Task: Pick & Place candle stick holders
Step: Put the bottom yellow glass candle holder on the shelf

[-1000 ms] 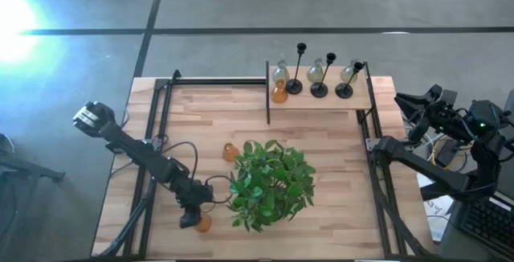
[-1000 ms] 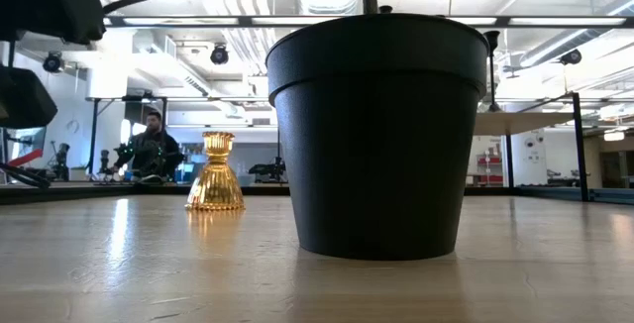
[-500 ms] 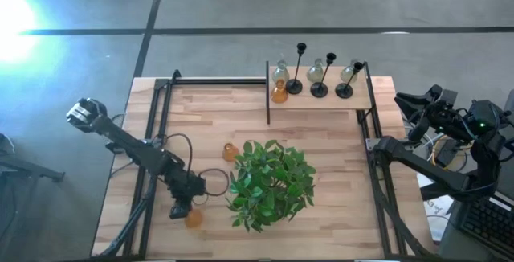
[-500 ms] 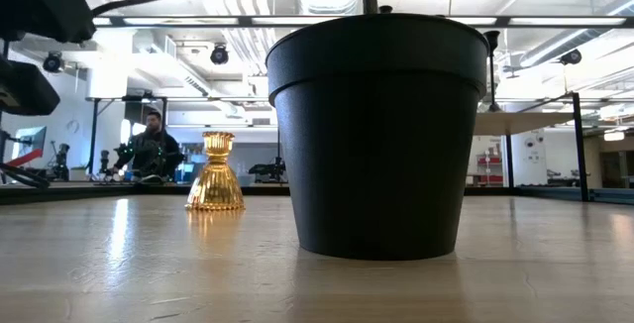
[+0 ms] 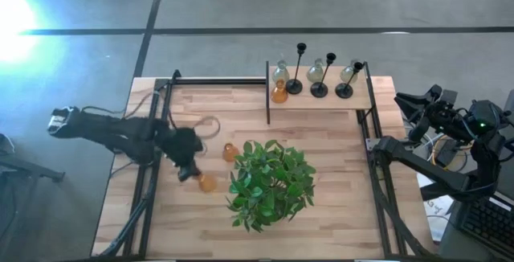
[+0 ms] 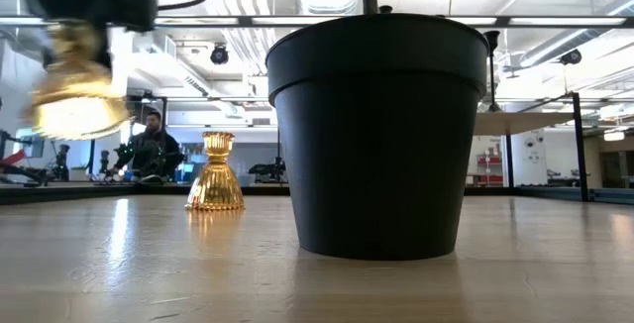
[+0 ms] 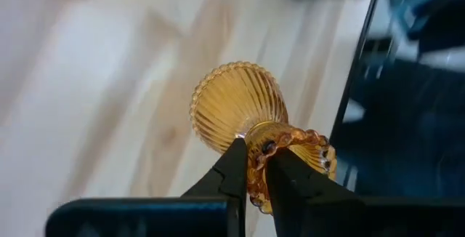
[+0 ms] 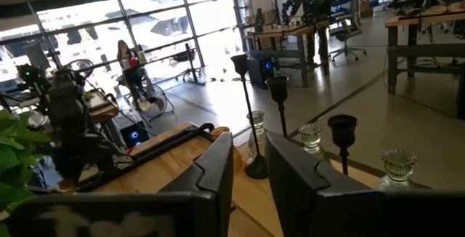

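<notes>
Two arms show from above: the left gripper (image 5: 190,172) is clamped on the beaded rim of an amber holder (image 7: 240,106), carrying it clear of the table (image 5: 337,141) just left of the plant (image 5: 270,183). A second amber holder (image 5: 230,151) stands nearby. Six or so more crowd the raised shelf (image 5: 321,101), overlapping. The right gripper (image 8: 247,179) waits off the table's right edge, fingers nearly together, empty.

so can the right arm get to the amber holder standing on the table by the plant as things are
Probably not easily. The right gripper is parked off the table's right side, and the plant sits between it and that amber holder. The left gripper is closer, but it is shut on another amber holder.
</notes>
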